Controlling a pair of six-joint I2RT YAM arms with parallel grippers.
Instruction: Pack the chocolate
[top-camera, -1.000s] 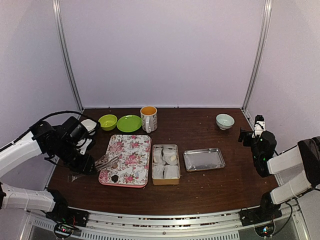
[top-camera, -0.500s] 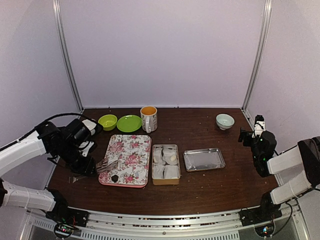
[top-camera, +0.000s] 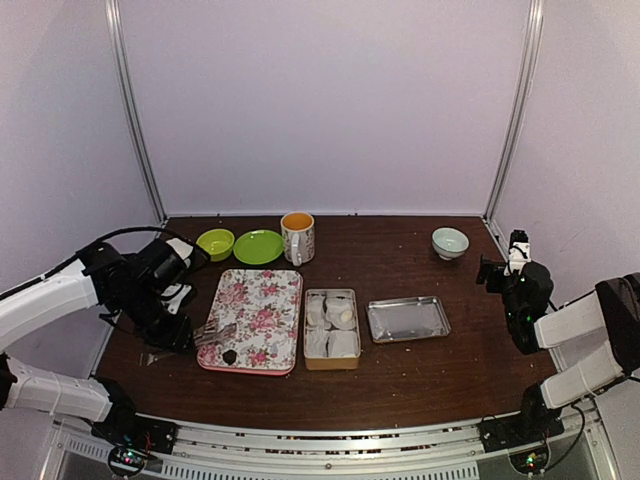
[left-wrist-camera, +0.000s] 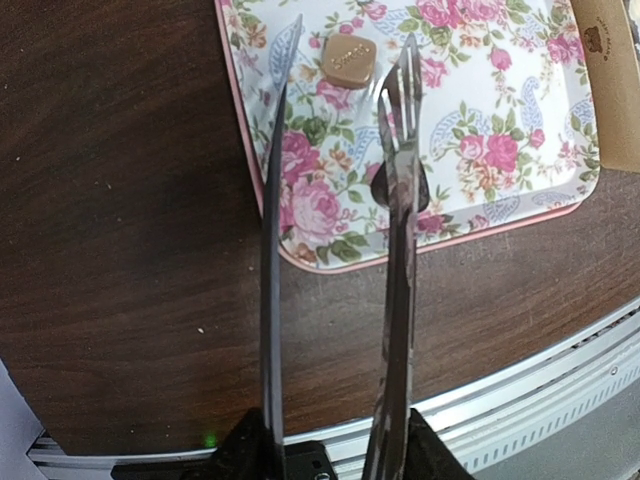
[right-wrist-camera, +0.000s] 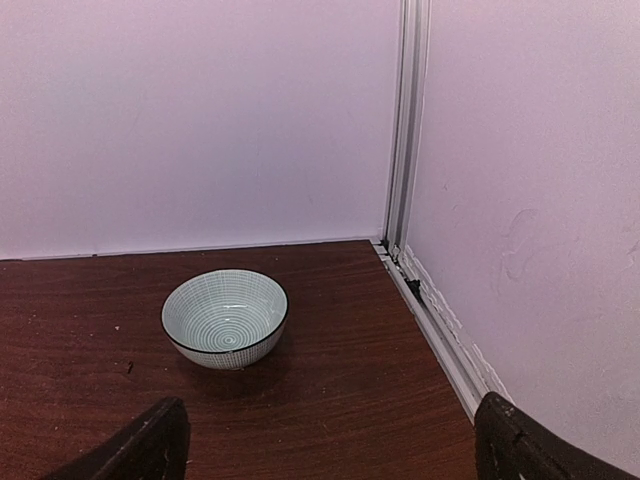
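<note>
Chocolate (top-camera: 229, 355): on flowered tray (top-camera: 265, 300), near its front-left corner. Left claw (left-wrist-camera: 340, 455): clamped on tongs (left-wrist-camera: 272, 250), tips over the tray. Right claw (right-wrist-camera: 335, 445): jaws wide apart, empty, far right of the tray.

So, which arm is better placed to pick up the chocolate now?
Left. The left gripper holds the tongs with tips over the floral tray, close to the chocolate. The right gripper is open, far off, facing the pale bowl.
</note>
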